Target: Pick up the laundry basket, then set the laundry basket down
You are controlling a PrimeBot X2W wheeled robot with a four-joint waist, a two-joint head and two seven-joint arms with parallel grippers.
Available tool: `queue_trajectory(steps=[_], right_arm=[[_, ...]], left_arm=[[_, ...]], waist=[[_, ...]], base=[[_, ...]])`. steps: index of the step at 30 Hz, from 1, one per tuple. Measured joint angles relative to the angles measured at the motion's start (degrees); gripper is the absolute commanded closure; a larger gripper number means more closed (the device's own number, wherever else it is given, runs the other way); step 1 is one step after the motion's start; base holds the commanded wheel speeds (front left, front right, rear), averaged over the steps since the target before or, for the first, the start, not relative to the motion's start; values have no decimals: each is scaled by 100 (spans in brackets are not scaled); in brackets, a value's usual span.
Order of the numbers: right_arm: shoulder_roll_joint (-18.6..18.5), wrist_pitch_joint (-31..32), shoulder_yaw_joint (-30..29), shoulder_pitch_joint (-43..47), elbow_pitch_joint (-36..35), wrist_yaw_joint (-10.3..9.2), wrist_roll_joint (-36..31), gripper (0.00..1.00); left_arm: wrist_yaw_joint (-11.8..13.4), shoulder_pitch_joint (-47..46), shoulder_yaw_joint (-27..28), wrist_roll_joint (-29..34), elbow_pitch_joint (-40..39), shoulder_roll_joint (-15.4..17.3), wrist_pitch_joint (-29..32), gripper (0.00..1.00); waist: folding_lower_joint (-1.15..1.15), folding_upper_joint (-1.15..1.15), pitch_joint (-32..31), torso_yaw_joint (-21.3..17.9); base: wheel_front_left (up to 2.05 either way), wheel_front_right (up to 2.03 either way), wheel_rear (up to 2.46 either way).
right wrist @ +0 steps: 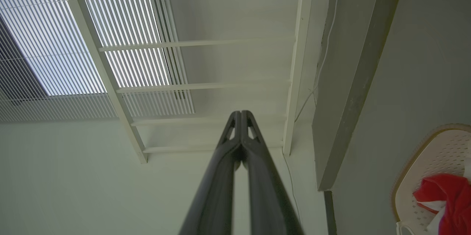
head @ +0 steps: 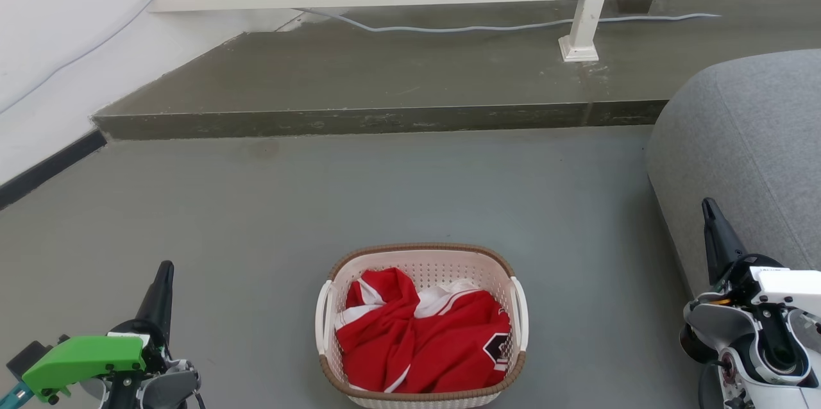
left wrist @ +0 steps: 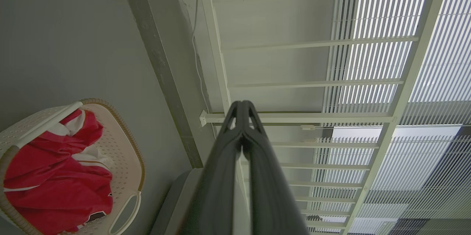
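Jaws on both arms are seen closed with nothing held, one pair low at the left, the other low at the right. Between them, well apart from both, the laundry basket (head: 420, 247) is set upright on the grey floor (head: 410, 191). A red and white garment (head: 436, 338) is heaped inside it.

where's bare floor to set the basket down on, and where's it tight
Widest bare floor: between the laundry basket and the raised step. Also free: left of the basket, toward the baseboard, ahead of the left gripper. Tighter on the right, where the grey cushion and right gripper close in.
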Motion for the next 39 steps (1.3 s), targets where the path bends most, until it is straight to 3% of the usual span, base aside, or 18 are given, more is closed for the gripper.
queue_trajectory(steps=[39], right_arm=[[13, 7, -25, 0, -4, 1, -1, 100]], left_arm=[[0, -1, 36, 0, -11, -12, 1, 100]], waist=[[0, 0, 2, 0]], base=[[0, 0, 0]])
